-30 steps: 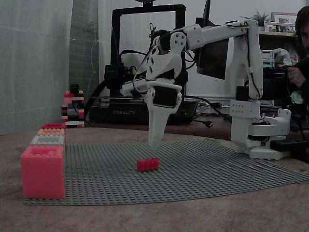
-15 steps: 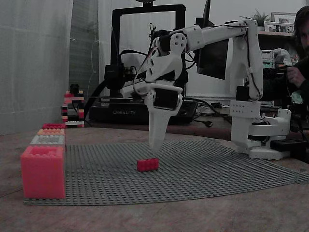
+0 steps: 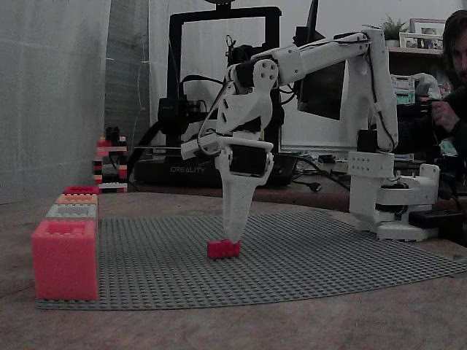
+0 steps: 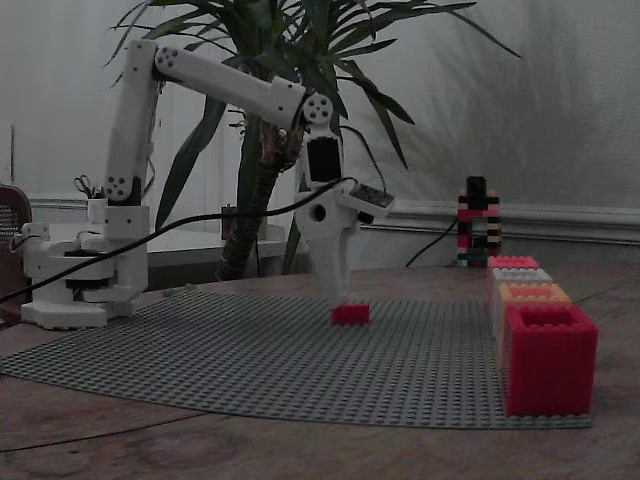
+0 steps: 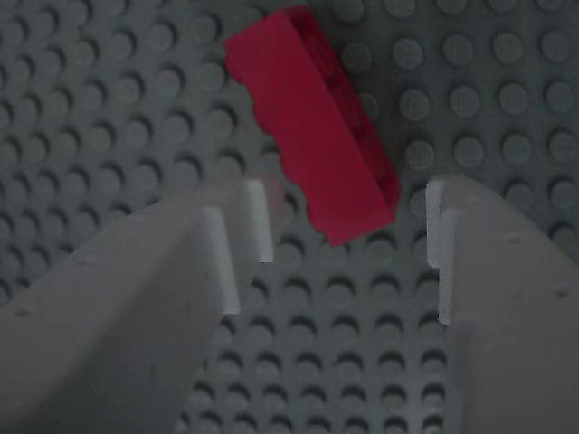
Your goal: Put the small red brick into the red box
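The small red brick [image 5: 312, 122] lies flat on the grey studded baseplate [image 3: 306, 255], mid-frame in both fixed views and slanting from top centre in the wrist view; the fingers [image 5: 244, 235] stand spread, their tips flanking its near end, gripping nothing; the white arm [image 3: 321, 51] arches from the right, wrist pointing down; the red box [image 3: 80, 190] sits far left; a wooden bench [image 3: 219, 328] carries it all.
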`<state>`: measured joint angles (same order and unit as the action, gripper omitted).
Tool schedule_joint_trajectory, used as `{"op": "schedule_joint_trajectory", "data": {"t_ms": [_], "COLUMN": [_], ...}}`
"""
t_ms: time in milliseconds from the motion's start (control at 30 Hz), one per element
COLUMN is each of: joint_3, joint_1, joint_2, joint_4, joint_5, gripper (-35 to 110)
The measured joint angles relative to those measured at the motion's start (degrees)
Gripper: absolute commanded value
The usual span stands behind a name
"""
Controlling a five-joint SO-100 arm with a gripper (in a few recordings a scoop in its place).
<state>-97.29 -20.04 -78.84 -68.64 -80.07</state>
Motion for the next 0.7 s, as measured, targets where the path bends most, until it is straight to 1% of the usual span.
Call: {"op": "schedule_joint_trajectory", "data": {"t_ms": [467, 700], "joint_3": [2.11, 2.29], "joint_1": [0.0, -0.35], "joint_2": [3.34, 4.48], "joint_4": [2.02, 3.08], "joint_5": [1.93, 4.22], "gripper": [14, 0]}}
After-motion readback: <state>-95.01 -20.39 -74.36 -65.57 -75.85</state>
